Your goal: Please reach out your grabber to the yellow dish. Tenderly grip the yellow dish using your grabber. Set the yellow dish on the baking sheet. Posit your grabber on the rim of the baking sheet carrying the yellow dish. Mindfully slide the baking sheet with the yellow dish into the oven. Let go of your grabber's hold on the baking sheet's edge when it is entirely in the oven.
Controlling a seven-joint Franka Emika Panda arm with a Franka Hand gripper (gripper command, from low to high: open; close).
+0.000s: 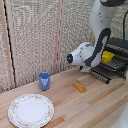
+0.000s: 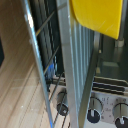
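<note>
The yellow dish [image 1: 107, 56] sits on the baking sheet [image 1: 101, 74], whose wire bars stick out of the front of the oven [image 1: 119, 50] at the exterior view's right. The white and grey arm reaches to the sheet's near edge and hides the grabber in that view. In the wrist view the yellow dish [image 2: 97, 17] lies on the baking sheet [image 2: 75, 70], very close to the camera. One blue fingertip [image 2: 50, 69] shows against the sheet's rim, so the grabber looks shut on that rim. The oven's knobs [image 2: 93, 114] show beyond the sheet.
On the wooden table stand a blue cup [image 1: 44, 80], a flat orange-yellow block [image 1: 79, 87] and a large white plate [image 1: 30, 110] with a patterned rim. A woven screen stands behind the table.
</note>
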